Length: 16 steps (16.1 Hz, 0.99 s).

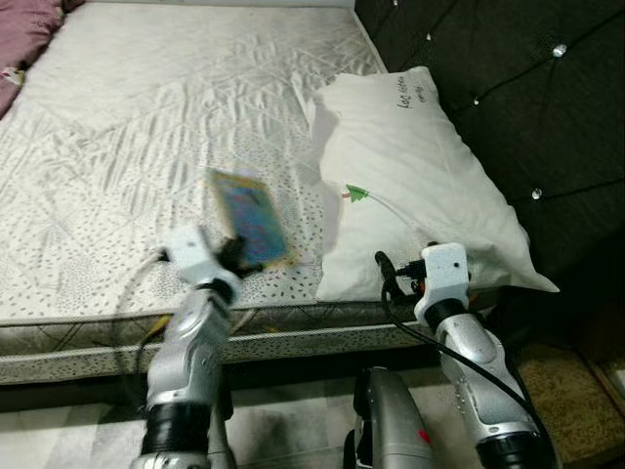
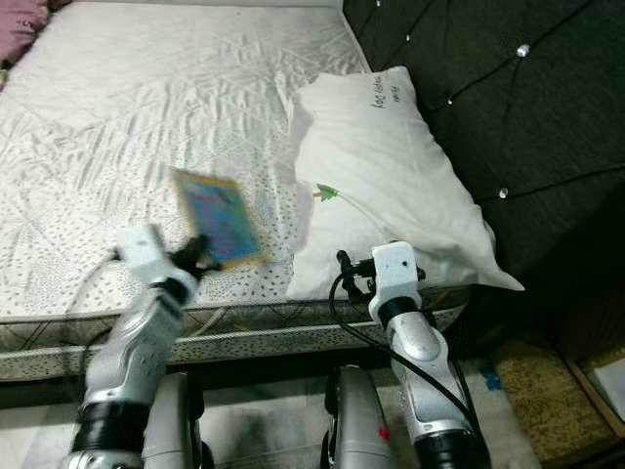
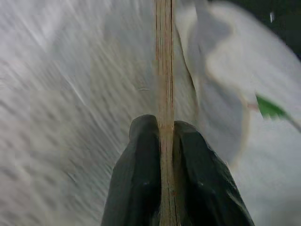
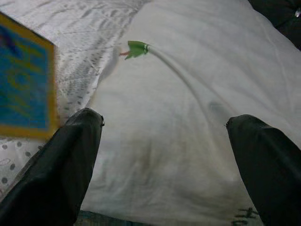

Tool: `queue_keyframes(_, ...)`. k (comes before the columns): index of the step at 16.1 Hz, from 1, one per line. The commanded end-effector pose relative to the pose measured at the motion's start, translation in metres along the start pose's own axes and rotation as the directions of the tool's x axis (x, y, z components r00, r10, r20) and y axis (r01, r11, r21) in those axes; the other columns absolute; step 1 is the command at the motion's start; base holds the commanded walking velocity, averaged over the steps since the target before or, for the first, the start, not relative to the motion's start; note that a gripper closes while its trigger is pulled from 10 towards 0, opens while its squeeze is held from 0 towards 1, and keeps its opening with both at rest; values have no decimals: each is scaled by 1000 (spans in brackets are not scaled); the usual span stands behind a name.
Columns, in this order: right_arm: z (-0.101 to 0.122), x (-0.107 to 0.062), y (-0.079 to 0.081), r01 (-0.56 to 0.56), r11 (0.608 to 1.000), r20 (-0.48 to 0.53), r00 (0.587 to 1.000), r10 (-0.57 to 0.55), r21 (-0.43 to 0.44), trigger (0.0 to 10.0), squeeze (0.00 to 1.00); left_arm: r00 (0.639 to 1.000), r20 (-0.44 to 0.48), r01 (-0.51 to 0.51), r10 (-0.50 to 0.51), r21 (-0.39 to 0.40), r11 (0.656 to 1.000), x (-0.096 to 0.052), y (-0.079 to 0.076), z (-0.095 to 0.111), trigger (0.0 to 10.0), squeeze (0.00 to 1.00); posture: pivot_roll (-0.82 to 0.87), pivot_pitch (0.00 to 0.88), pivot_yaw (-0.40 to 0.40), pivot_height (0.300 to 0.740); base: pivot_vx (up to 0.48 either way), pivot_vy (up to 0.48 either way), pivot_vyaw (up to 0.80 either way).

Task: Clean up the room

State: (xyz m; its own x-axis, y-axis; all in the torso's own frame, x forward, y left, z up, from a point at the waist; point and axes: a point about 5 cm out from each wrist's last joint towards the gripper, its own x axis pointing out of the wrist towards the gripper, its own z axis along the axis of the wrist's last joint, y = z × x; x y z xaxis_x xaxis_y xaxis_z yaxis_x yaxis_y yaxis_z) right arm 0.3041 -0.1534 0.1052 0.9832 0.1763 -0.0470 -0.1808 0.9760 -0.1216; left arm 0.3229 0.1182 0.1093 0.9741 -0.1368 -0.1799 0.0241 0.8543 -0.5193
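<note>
Down by the near edge of the bed (image 1: 88, 322), both silver arms reach forward over the mattress. The left tool (image 1: 234, 256) has its two black fingers (image 3: 141, 174) pressed together on the lower edge of a thin book (image 1: 249, 217) with a blue cover and yellow border, holding it up above the mattress, blurred; from the left wrist the book shows edge-on, a pale strip pinched between the finger pads. To its right, the right tool (image 4: 164, 155) hovers at the near end of a white pillow (image 1: 410, 166), its fingers (image 4: 61, 165) spread wide apart with nothing between them. On the pillow, just past that tool, a small green printed tree sits at the end of a pale crease (image 4: 183, 77) that curves across the cloth. The pillow lies along the bed's right side against a dark tufted headboard (image 1: 527, 88) with shiny studs. Further off, the patterned white mattress stretches away, and at its far left corner lies a bunched purple cloth (image 1: 24, 34).
</note>
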Motion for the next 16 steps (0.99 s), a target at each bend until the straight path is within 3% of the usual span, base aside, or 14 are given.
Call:
queue_keyframes(1,3,-3,-6,6,1000,4,1000,-6,10,10000,0,996,-56,62,-64,-40,997,4,-12,-7,10000,0,-62,172,-63,575,0,0,0)
queue_keyframes(3,2,-8,-14,13,1000,-4,1000,-13,-10,10000,0,990,-126,49,-66,-136,989,6,-18,-15,10000,0,-68,176,-66,575,0,0,0)
queue_keyframes(6,1,-10,-20,24,999,-13,1000,-25,-25,10000,0,973,-226,10,-53,-188,982,7,-10,-26,10000,0,-80,184,-70,575,0,0,0)
queue_keyframes(8,3,-11,-21,23,999,-12,1000,-24,-34,10000,0,946,-300,47,-125,-255,966,6,-15,-29,10000,0,-84,185,-69,575,0,0,0)
queue_keyframes(10,3,-11,-21,22,999,-13,1000,-23,-35,10000,0,937,-319,65,-143,-242,968,7,-16,-28,10000,0,-85,186,-69,575,0,0,0)
queue_keyframes(13,3,-12,-20,22,999,-16,1000,-23,-36,10000,0,927,-358,4,-114,-295,955,9,-1,-31,10000,0,-87,186,-71,575,0,0,0)
queue_keyframes(16,3,-12,-21,24,999,-17,1000,-25,-41,10000,0,908,-401,10,-121,-268,963,7,3,-37,10000,0,-96,185,-75,575,0,0,0)
